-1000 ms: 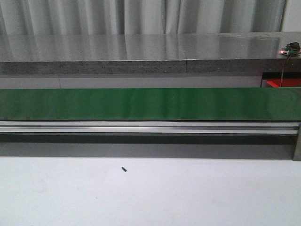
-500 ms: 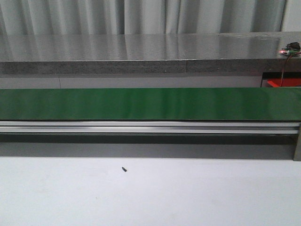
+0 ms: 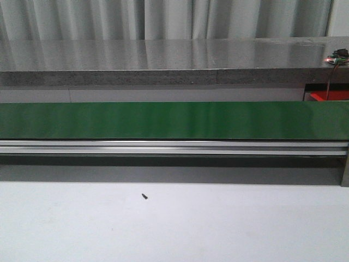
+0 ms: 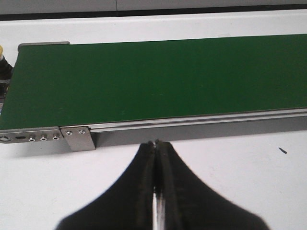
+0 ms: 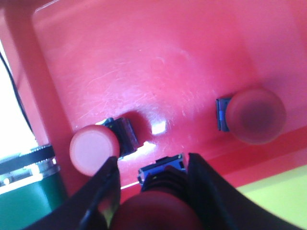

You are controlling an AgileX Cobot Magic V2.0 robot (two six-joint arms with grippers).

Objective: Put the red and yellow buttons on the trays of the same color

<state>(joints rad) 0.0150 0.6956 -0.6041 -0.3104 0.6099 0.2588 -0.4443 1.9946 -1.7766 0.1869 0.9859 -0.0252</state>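
In the right wrist view my right gripper (image 5: 152, 165) hangs low over the red tray (image 5: 144, 57), shut on a red button (image 5: 158, 213) with a black ribbed body and a blue base. Two more red buttons lie in the tray, one pale in the light (image 5: 93, 149) and one darker (image 5: 254, 116). A strip of the yellow tray (image 5: 283, 191) shows beside the red one. My left gripper (image 4: 156, 143) is shut and empty over the white table, just in front of the green conveyor belt (image 4: 158, 76). A yellow button is in view at the left edge of the left wrist view. Neither gripper appears in the front view.
The green belt (image 3: 174, 120) on its aluminium rail (image 3: 174, 146) runs across the table. A grey counter (image 3: 163, 60) stands behind it. A small black screw (image 3: 144, 196) lies on the white table (image 3: 218, 229). A red edge (image 3: 330, 96) shows at the far right.
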